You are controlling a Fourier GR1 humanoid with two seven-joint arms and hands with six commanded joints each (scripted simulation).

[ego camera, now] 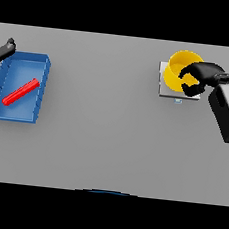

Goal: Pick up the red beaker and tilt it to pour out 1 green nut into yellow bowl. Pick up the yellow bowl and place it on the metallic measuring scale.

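A grey table [109,136] holds a blue tray [44,64] with the red beaker [20,92] lying inside. The yellow bowl [179,68] sits on the metallic scale [161,89], its rim pinched by the right hand [203,76]. It looks light, rigid and smooth, so the rim suits gripping. The left hand [3,51] lies relaxed and empty.

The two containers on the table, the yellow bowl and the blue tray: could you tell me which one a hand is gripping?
The yellow bowl on the scale, gripped by the right hand; the left hand only hovers beside the blue tray.

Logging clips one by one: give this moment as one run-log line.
right robot hand: curled on round yellow bowl | bowl: on flat metallic scale | red beaker: lying in blue tray
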